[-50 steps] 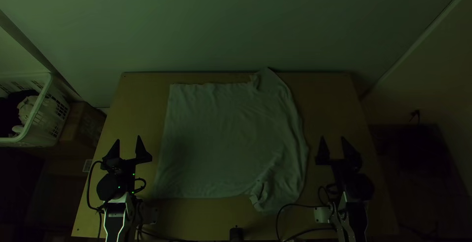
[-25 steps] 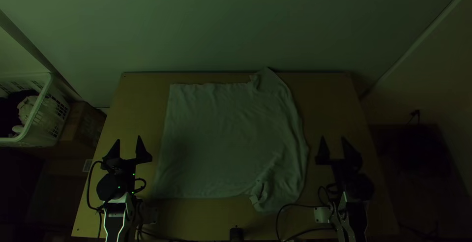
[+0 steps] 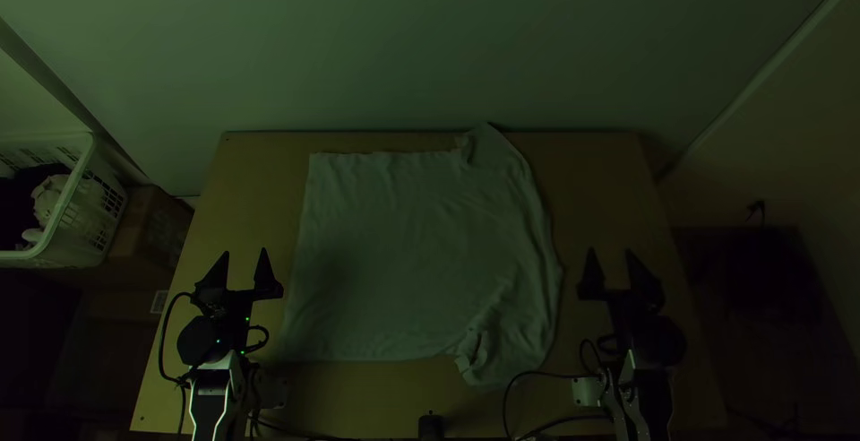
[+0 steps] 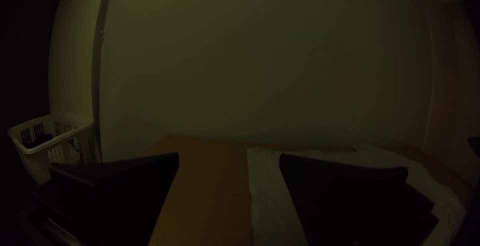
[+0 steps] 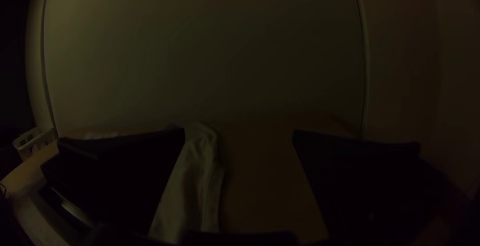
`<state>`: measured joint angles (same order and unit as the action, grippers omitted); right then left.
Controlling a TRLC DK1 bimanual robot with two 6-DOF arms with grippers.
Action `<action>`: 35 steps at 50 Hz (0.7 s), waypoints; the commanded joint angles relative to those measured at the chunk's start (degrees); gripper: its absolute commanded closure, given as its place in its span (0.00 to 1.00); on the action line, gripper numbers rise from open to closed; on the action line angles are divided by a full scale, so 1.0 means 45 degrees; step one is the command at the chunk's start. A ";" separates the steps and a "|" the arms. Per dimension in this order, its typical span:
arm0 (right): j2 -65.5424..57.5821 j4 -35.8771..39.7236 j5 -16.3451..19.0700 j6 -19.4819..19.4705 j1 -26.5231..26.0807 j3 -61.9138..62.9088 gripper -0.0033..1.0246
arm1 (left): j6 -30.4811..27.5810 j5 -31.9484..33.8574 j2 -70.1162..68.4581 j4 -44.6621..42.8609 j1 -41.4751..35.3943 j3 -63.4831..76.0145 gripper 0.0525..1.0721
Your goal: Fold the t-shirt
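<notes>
- T-shirt (image 3: 403, 244) laid out over middle of table (image 3: 260, 172), mostly flat; rumpled at near corner on right-arm side (image 3: 479, 351).
- Left gripper (image 3: 244, 251) spread wide, nothing held; placed beside straight edge (image 3: 306, 226), likely hem.
- Right gripper (image 3: 611, 250) parted too, empty, beside wrinkled side.
- Cloth judged light, limp, not fragile; sagging and creasing expected if lifted by one point.
- Best gripped at straight edge's two corners, both layers pinched; loose folds should be smoothed first, else a crooked fold is risked.
</notes>
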<state>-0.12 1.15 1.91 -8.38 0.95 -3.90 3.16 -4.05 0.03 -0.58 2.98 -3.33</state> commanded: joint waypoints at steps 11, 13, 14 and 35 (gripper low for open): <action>-0.2493 -0.0587 -0.0112 0.0066 0.0023 -0.2571 0.04 | -0.0565 0.0042 0.0461 -0.0672 -0.0038 -0.0998 0.05; -0.2981 -0.0665 -0.0112 0.0066 0.0043 -0.2922 0.04 | -0.0565 0.0042 0.0833 -0.0809 -0.0038 -0.1232 0.05; -0.3196 -0.0724 -0.0112 0.0066 0.0062 -0.3059 0.04 | -0.0565 0.0042 0.1067 -0.0867 -0.0058 -0.1369 0.05; -0.8489 -0.1075 -0.0054 0.0183 0.0121 -0.6926 0.04 | -0.0546 0.0042 0.7336 -0.1317 -0.0038 -0.5978 0.05</action>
<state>-33.65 -3.16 1.93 -8.10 1.10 -30.63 1.45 -4.05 28.05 -5.52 3.01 -25.39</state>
